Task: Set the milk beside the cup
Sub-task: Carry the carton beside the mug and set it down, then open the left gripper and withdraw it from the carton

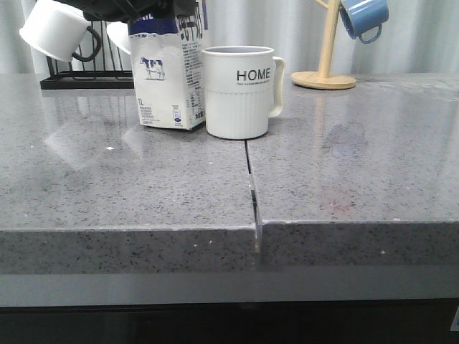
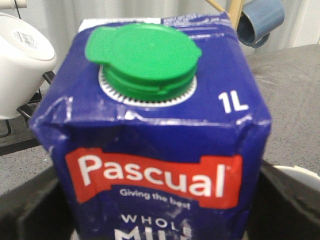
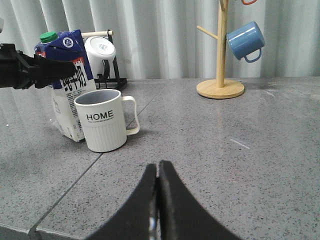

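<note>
The milk is a white carton with a dark blue top and a green cap. It rests on the grey counter, close against the left side of the cup. The cup is a white ribbed mug with "HOME" lettering, its handle pointing right. My left gripper is open around the carton's upper part, with one black finger on each side. In the right wrist view the carton leans slightly behind the cup. My right gripper is shut and empty, high over the counter, well in front of the cup.
A wooden mug tree with a blue mug stands at the back right. A black rack with white mugs sits at the back left behind the milk. A seam runs down the counter to its front edge.
</note>
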You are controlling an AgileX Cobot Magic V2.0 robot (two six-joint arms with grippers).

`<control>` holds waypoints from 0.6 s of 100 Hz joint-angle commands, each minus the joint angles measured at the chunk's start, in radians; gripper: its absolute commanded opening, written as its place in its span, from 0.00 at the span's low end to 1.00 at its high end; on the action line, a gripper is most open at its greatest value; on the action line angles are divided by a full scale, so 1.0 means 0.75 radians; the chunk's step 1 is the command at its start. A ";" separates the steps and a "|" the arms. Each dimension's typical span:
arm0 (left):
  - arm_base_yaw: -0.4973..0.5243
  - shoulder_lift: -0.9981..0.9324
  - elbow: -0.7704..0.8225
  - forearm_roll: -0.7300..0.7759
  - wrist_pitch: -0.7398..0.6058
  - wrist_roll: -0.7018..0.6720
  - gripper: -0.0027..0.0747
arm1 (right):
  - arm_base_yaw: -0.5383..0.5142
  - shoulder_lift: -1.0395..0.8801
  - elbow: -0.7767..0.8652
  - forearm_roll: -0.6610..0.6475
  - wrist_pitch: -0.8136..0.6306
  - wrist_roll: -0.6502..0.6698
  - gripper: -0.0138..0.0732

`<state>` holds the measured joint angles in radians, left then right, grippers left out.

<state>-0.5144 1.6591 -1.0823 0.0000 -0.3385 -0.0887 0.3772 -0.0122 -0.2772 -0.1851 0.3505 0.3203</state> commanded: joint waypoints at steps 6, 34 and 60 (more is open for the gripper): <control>-0.016 -0.071 -0.044 -0.018 -0.079 -0.003 0.89 | -0.004 -0.001 -0.030 -0.010 -0.103 -0.007 0.08; -0.016 -0.190 -0.044 -0.018 0.176 -0.003 0.89 | -0.004 -0.001 -0.030 -0.010 -0.103 -0.007 0.08; -0.016 -0.375 -0.021 -0.010 0.443 -0.003 0.57 | -0.004 -0.001 -0.030 -0.010 -0.103 -0.007 0.08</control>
<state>-0.5174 1.4634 -1.0802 0.0000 0.0105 -0.0887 0.3772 -0.0122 -0.2772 -0.1851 0.3505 0.3203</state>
